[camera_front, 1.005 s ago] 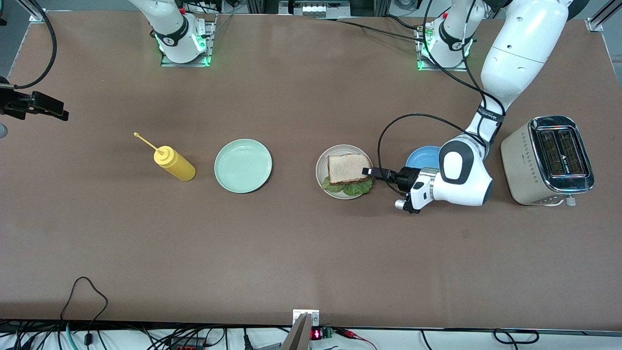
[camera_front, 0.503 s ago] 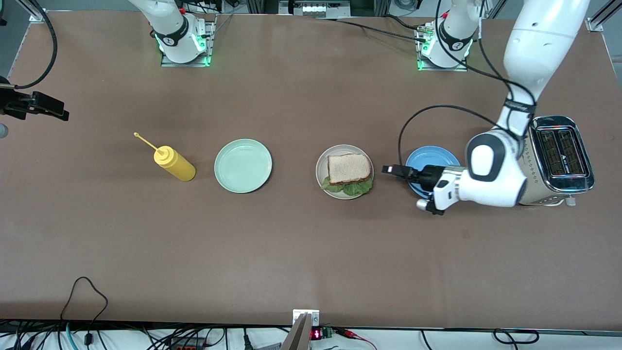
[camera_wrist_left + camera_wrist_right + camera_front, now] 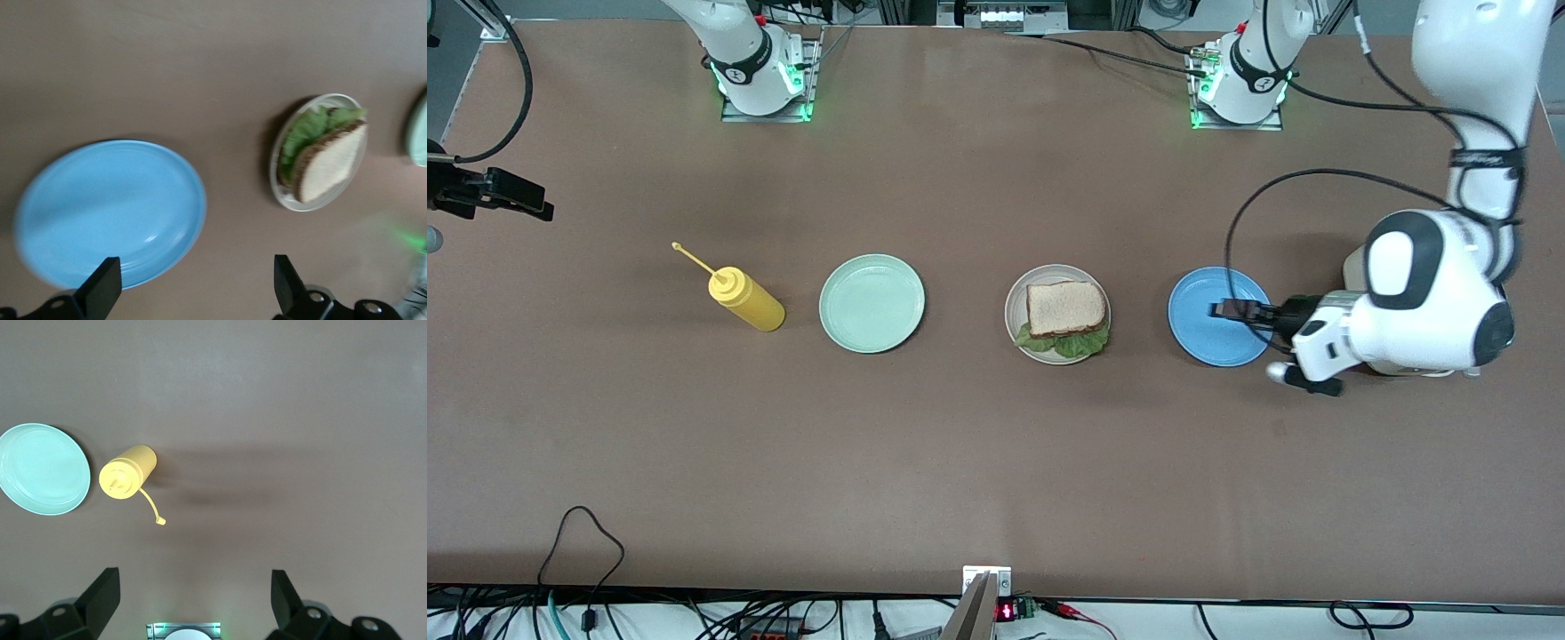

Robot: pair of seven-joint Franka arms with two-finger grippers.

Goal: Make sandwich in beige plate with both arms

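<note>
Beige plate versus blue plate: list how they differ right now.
The beige plate holds the sandwich; the blue plate holds nothing. The beige plate looks about the same size as the blue plate. The open left gripper is over the blue plate, while nothing is over the beige plate. Both are round and sit flat on the table.

High front overview, two downward wrist views — sharing plates (image 3: 871, 303)

surface: broad brown table (image 3: 960, 462), matte, evenly lit | light: green glow at two mounting plates (image 3: 765, 111) along the table's top edge | near edge: tangle of black cables (image 3: 694, 618), a small red display (image 3: 1005, 611) | corners: metal frame brackets (image 3: 494, 31) | surroundings: grey floor strip at one end
</note>
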